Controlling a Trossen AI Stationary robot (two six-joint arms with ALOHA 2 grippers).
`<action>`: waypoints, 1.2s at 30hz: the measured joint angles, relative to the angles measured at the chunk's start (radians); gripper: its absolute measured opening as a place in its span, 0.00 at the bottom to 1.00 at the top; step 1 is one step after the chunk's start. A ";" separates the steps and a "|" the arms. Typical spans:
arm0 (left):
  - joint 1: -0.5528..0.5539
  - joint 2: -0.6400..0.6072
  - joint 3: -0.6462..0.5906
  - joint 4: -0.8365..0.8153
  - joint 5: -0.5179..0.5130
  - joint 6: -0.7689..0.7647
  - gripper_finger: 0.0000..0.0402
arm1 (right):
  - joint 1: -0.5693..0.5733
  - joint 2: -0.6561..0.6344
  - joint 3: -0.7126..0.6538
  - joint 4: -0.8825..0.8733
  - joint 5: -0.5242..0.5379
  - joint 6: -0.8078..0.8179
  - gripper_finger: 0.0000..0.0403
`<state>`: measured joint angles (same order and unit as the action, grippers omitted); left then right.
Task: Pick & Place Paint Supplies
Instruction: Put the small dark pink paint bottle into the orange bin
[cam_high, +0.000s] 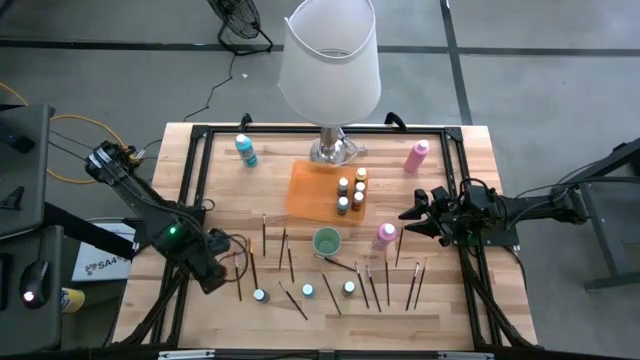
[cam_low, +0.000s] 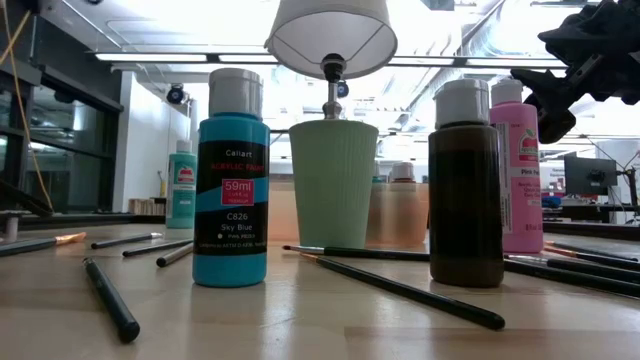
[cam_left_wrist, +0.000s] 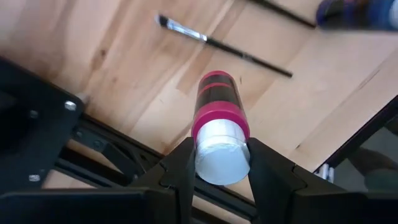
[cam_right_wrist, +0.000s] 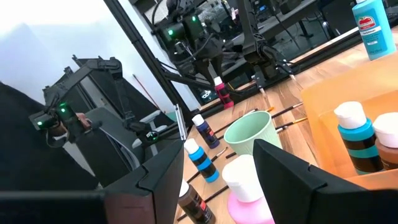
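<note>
My left gripper (cam_left_wrist: 221, 152) points down near the table's left side (cam_high: 213, 258), shut on a small magenta paint bottle (cam_left_wrist: 219, 99) with a white cap. My right gripper (cam_right_wrist: 217, 165) stays open and level at the right (cam_high: 412, 213), above a pink bottle (cam_high: 385, 236) that stands untouched on its base. An orange tray (cam_high: 310, 190) holds several small bottles (cam_high: 350, 192). Three small bottles (cam_high: 308, 290) and many thin brushes (cam_high: 330, 295) stand or lie on the wood at the near side. A teal bottle (cam_high: 245, 150) and another pink bottle (cam_high: 416, 155) stand at the far side. My left gripper pinches the bottle's white cap (cam_left_wrist: 211, 165) between its two fingers (cam_left_wrist: 180, 168), coming from above and pointing down. The bottle hangs upright below the fingers, its base toward the wood, over a spot beside the black frame rail.
A big white-shaded lamp (cam_high: 330, 60) stands at the far middle. A green cup (cam_high: 326, 241) sits in the table's middle. Black frame rails (cam_high: 192, 190) run along the table's edges. A brush (cam_left_wrist: 224, 45) lies on the wood below the held bottle.
</note>
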<state>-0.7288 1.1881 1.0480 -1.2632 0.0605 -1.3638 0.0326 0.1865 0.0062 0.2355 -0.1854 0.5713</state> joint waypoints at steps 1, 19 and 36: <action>0.025 -0.001 0.016 -0.009 0.000 0.019 0.29 | 0.000 0.000 0.000 0.000 0.000 0.000 0.47; 0.659 0.148 0.298 -0.030 0.031 0.425 0.29 | 0.000 0.000 0.000 0.000 0.000 0.000 0.47; 0.916 0.582 0.829 -0.120 0.020 0.893 0.29 | 0.000 0.000 0.000 0.000 0.030 -0.204 0.47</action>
<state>0.1871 1.7703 1.8774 -1.3836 0.0803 -0.4710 0.0327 0.1867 0.0063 0.2358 -0.1558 0.3669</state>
